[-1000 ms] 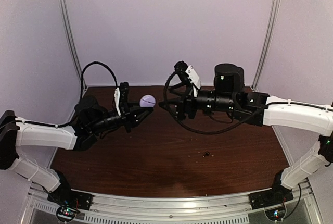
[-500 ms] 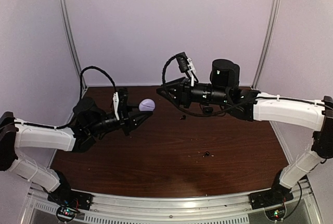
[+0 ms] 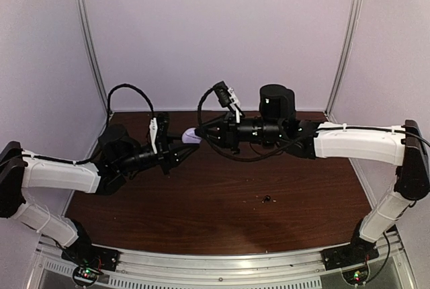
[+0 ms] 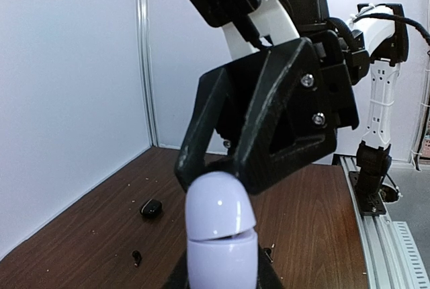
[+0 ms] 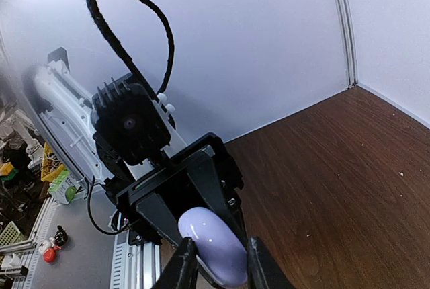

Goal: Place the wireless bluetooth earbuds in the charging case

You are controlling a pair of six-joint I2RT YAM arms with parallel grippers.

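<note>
Lilac case upright midair; black earbud lying below.

Glossy smooth lilac plastic charging case, dark wood-grain table

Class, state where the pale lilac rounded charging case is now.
Top view, left of centre: the left claw holds the pale lilac rounded charging case above the brown table, the right claw clamped on its far end.

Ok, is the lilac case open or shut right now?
Slightly open. The charging case shows a dark wedge-shaped gap between lid and base, with the right gripper around its upper half.
</note>
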